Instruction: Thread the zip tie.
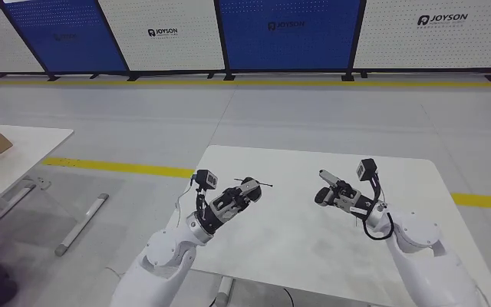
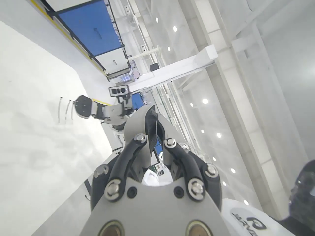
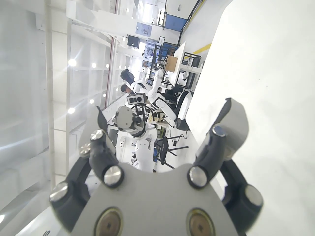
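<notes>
The left end effector (image 1: 248, 189) is pinching the zip tie (image 1: 262, 183), whose long axis is pointing toward the spread right end effector (image 1: 324, 189), hovering well apart from the tie.

Both arms are held up over the table (image 1: 307, 253), with the claws pointing toward each other and well apart. The left claw (image 1: 247, 191) has its fingers pressed together on the zip tie (image 1: 263, 183). The right claw (image 1: 325, 189) is spread wide.

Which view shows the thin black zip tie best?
Top view: the thin black zip tie sticks out from the left gripper. In the left wrist view it's a sliver between the jaws; in the right, too small to tell.
</notes>
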`<state>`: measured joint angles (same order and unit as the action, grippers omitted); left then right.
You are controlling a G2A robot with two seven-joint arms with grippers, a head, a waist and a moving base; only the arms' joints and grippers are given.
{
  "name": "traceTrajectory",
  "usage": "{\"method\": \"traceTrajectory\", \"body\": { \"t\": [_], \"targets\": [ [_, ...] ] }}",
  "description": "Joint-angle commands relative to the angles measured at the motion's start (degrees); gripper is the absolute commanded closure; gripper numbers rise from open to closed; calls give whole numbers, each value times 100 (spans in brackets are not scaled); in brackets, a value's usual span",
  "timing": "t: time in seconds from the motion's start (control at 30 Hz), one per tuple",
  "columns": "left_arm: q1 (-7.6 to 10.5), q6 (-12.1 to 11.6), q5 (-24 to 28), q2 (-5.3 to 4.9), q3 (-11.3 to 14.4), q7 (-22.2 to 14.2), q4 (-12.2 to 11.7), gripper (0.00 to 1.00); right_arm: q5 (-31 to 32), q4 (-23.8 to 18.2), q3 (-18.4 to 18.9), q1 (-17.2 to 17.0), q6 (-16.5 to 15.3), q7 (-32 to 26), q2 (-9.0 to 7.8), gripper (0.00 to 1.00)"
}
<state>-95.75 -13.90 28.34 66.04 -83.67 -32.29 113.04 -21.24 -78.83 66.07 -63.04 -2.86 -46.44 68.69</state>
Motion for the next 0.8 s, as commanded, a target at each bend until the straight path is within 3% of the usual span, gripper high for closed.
{"method": "traceTrajectory", "body": {
  "t": [0.0, 0.13, 0.23, 0.63, 0.77],
  "targets": [
    [-147, -110, 84, -12, -109, -78, 243, 100, 0, 0, 0, 0, 0, 0, 0, 0],
    [-438, -299, 171, -32, -297, -168, 617, 100, 0, 0, 0, 0, 0, 0, 0, 0],
    [-537, -326, 157, -37, -356, -132, 675, 100, 0, 0, 0, 0, 0, 0, 0, 0],
    [-543, -313, 149, -37, -359, -122, 666, 100, 0, 0, 0, 0, 0, 0, 0, 0],
    [-443, -262, -452, -31, -235, 164, 573, 100, 0, 0, 0, 0, 0, 0, 0, 0]
  ]
}}
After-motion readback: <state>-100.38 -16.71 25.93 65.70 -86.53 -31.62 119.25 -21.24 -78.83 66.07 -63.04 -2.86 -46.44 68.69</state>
